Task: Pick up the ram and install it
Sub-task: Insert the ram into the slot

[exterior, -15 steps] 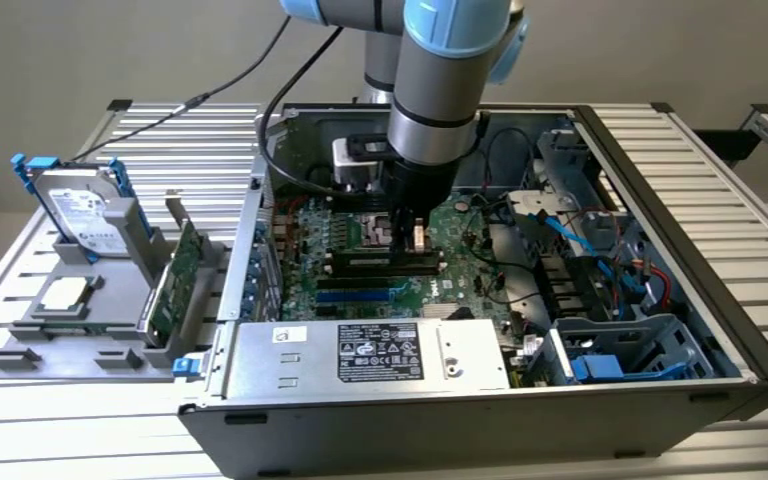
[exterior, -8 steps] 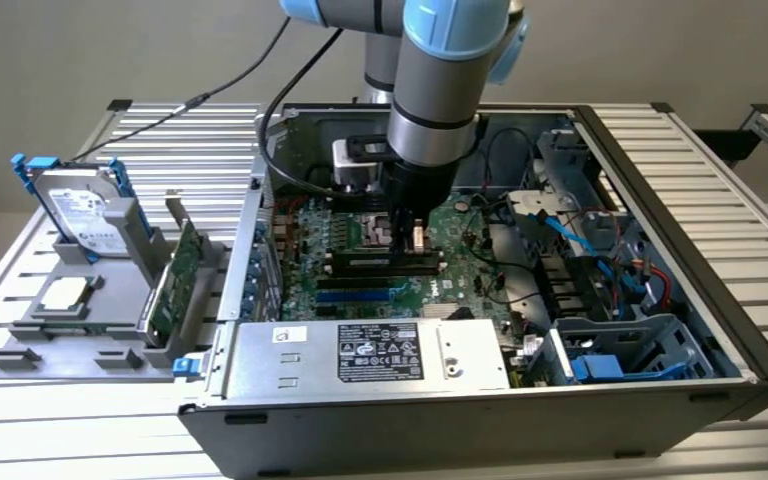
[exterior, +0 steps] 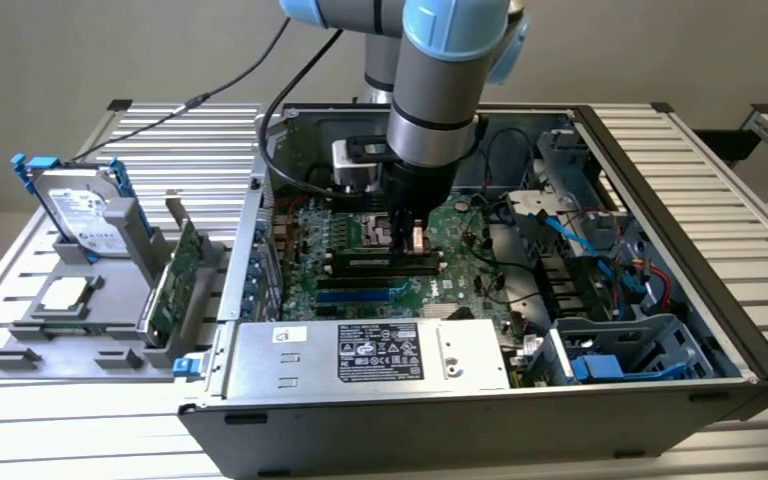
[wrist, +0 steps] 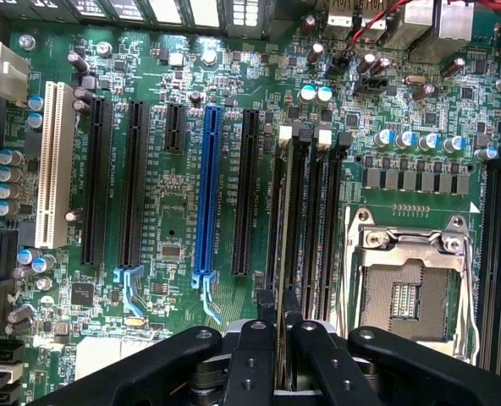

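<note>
Fingers (wrist: 259,359) of the gripper (wrist: 282,338) are pinched on the ram (wrist: 281,220), edge-on. Its long axis runs straight away from them, lined up with the memory slots (wrist: 322,220) beside the CPU socket (wrist: 407,292), mid-motherboard (wrist: 166,245).

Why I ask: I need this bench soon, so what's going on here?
The arm reaches down into the open case. Its gripper has its fingers shut on the ram, held edge-on at the black memory slots on the motherboard. Whether it is seated can't be told.
</note>
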Robot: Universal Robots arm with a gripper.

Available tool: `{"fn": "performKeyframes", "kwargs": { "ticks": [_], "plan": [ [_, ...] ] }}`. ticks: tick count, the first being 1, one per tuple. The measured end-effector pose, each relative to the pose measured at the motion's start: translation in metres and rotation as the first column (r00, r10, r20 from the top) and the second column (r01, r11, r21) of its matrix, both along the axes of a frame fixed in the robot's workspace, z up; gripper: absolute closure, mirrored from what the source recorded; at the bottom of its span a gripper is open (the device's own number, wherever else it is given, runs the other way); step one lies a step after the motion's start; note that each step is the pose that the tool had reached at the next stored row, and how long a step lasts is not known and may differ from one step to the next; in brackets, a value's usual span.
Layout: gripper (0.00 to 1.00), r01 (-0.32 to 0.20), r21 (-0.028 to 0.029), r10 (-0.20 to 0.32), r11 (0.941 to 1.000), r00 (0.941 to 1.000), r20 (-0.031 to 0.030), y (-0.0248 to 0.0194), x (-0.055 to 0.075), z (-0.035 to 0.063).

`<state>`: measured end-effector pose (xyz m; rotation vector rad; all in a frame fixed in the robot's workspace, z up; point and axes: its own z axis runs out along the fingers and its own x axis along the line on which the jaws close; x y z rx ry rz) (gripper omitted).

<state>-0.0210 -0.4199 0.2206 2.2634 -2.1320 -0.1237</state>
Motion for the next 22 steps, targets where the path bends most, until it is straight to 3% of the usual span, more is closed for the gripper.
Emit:
{"fn": "performKeyframes", "kwargs": {
  "ticks": [15,22],
  "plan": [
    [0.85,-0.001,0.0002,0.001,1.0,1.0,-0.0005,0.0021,0.0003,-0.0006],
    [0.85,-0.01,-0.0021,0.01,0.9999,0.9999,-0.0053,0.0021,0.001,-0.0005]
  ]
}}
